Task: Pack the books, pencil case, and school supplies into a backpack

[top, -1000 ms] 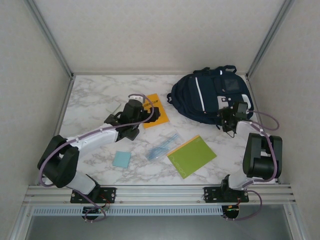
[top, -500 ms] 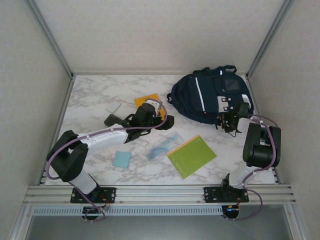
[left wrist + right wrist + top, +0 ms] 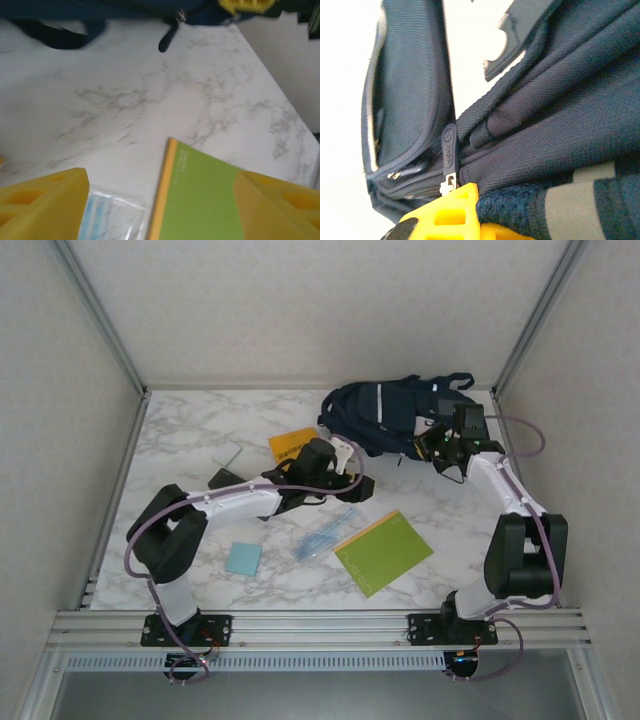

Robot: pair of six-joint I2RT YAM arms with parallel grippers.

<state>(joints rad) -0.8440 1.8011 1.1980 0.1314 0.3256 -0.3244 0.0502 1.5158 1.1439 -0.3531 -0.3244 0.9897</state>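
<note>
right end effector (image 3: 440, 445) newly clamped on backpack (image 3: 385, 412) beside the zip pull (image 3: 449, 150); backpack dragged left, far side of counter (image 3: 190, 440) (bunched) | left end effector (image 3: 362, 486) open, empty, near lime-green notebook (image 3: 385, 552) | opening begun; nothing packed

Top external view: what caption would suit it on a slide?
Right gripper shut on the backpack; left gripper open nearby, green notebook unpacked.

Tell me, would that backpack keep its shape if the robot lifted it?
Probably not: the backpack is soft fabric, bunched in folds, so it would likely sag. It looks slack and unfilled, so perhaps light for its size. Pushed, it would likely crumple rather than slide cleanly.
</note>
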